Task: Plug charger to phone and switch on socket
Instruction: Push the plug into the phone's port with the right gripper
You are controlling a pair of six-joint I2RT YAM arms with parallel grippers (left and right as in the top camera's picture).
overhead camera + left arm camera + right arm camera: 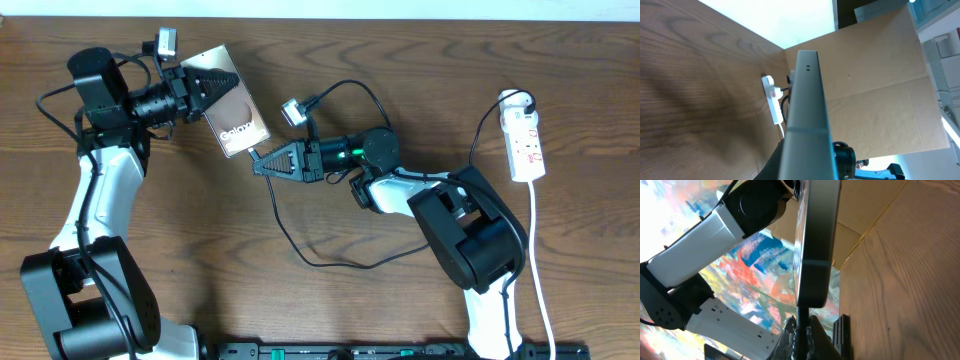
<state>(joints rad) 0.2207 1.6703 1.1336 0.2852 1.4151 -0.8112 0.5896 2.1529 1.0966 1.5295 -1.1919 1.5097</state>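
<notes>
Left gripper (230, 80) around flat, bronze-brown phone (238, 112)

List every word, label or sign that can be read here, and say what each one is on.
"Galaxy": white lettering on the back of the phone, seen from overhead.
Red marks on the socket: too small to read.
Both wrist views: no readable text.
</notes>
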